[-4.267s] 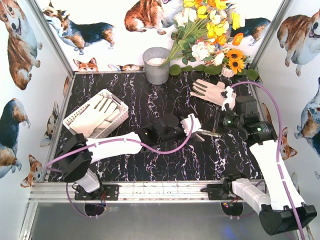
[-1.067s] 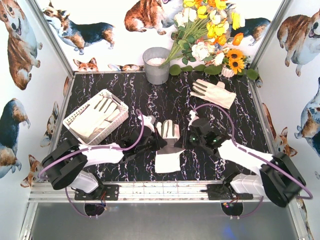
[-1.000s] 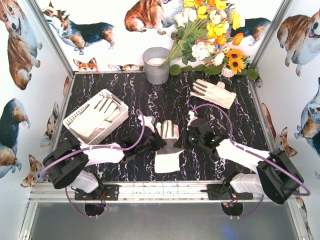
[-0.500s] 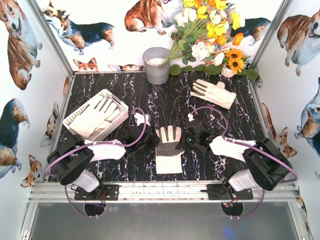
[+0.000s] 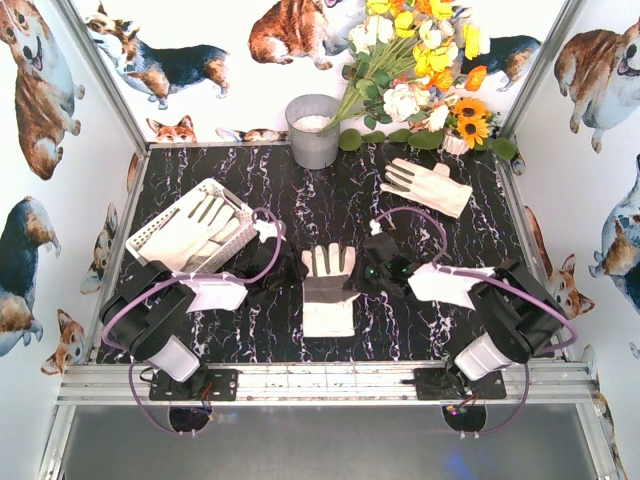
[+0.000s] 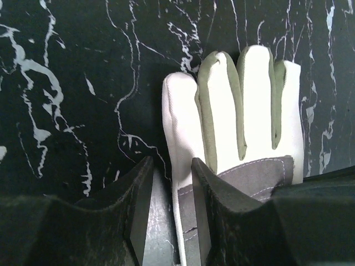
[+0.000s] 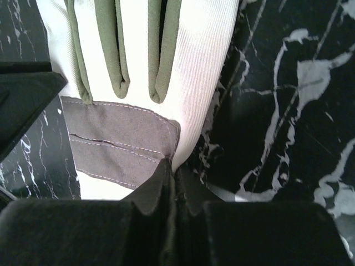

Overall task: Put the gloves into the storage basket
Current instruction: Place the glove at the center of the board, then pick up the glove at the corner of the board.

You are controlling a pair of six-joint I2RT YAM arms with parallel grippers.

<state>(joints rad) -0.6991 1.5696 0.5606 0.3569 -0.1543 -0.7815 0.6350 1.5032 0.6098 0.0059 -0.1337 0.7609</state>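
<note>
A cream-white glove (image 5: 328, 292) with grey-olive palm patches lies flat on the black marbled table, fingers pointing to the back. My left gripper (image 5: 290, 276) sits at its left edge. In the left wrist view the gripper (image 6: 172, 163) is partly open, with the edge of the glove (image 6: 244, 111) lying loose in the gap. My right gripper (image 5: 368, 272) is at the right edge. In the right wrist view it (image 7: 173, 165) is shut, pinching the side of the glove (image 7: 205, 55). The white storage basket (image 5: 167, 210) stands at the left with gloves (image 5: 195, 228) in it. Another glove (image 5: 428, 184) lies back right.
A grey metal bucket (image 5: 313, 132) stands at the back centre. A bunch of artificial flowers (image 5: 420, 70) leans in the back right corner. Walls with dog prints close in the table on three sides.
My left gripper has partly closed around the edge of the middle glove, moving to the left. The glove now lies flatter and slightly farther back-left, and the right arm has shifted left with it.
</note>
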